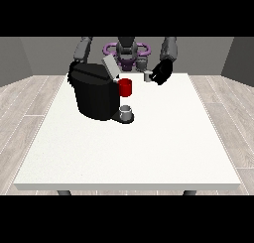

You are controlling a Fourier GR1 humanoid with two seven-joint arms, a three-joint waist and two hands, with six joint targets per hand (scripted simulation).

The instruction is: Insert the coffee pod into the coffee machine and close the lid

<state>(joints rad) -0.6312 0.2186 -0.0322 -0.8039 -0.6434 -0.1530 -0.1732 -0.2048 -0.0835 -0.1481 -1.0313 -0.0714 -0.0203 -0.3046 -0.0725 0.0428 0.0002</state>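
- We see the coffee machine [94,95] standing on the white table [149,148], left of centre and toward the far edge, with a small grey cup [126,111] on its drip tray at the near right.
- The lid [110,67] is tilted up and back. We judge it stays raised so the pod chamber, marked by the red part [126,87] on the machine's right side, remains accessible.
- The hand at the view's right [161,72] hovers above the far part of the table, right of the machine, with its fingers curled on a small pale object, evidently the coffee pod [148,76].
- The pod is clear of the table and apart from the machine, but below chamber height, so it must be lifted before a transfer to the left.
- The hand at the view's left is hidden behind the machine. We cannot tell its finger state.
- Insertion and lid closure are not yet done.
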